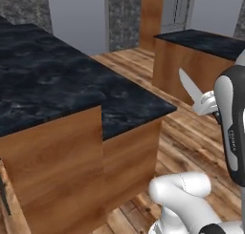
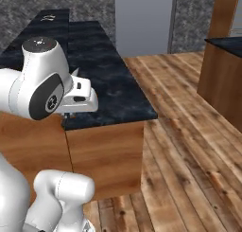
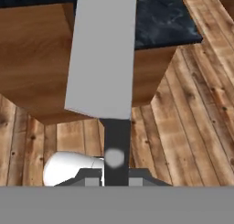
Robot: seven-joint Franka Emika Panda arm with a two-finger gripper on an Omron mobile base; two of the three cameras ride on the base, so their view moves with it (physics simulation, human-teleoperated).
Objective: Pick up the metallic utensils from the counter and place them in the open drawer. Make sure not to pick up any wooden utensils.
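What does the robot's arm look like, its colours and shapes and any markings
The arm is glossy white, built of rounded tube segments with dark grey joint caps and bands. One dark band carries small pale lettering, too small to read. The gripper is white and blocky; its fingers look dark grey.

Left base view: counter [image 1: 57, 85] spans 9 to 11 o'clock; second counter [image 1: 206, 42] behind at 1 o'clock; floor [image 1: 191, 142] between. Knife [image 1: 191, 90] at 3 o'clock, in gripper [image 1: 206, 105], off counter edge, blade tilted toward 11 o'clock.
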